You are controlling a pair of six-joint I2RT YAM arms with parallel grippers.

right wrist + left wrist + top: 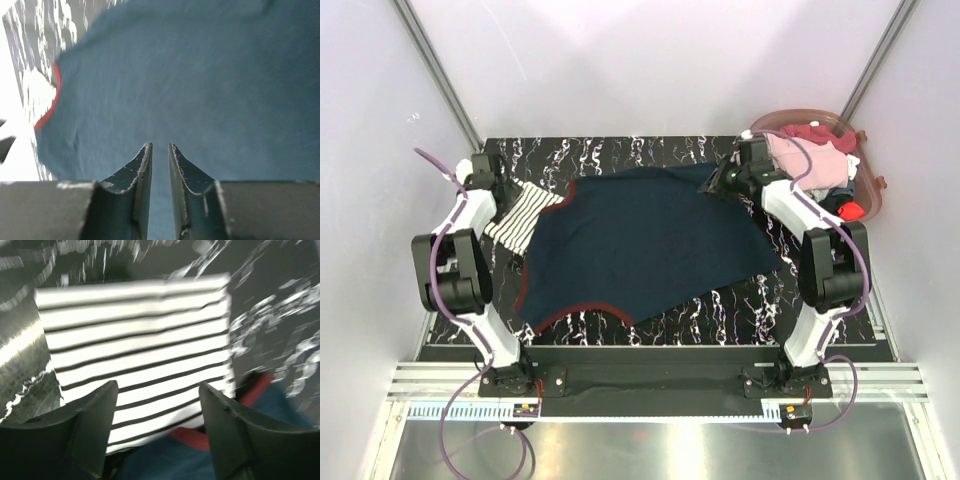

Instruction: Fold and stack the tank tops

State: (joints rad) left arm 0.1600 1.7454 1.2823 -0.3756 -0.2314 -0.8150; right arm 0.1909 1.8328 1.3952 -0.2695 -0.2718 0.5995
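Tank top [650, 245] in navy lies long-axis left-right, neck leftward; left claw [157, 385] wide, right claw [160, 146] narrow.

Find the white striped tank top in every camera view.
Top external: the white navy-striped cloth tank top lies middle left.
Left wrist: it fills the centre.
Right wrist: a small bit of it shows at the left edge.
Shared landmark: the dark navy red-trimmed cloth tank top, seen in all three.
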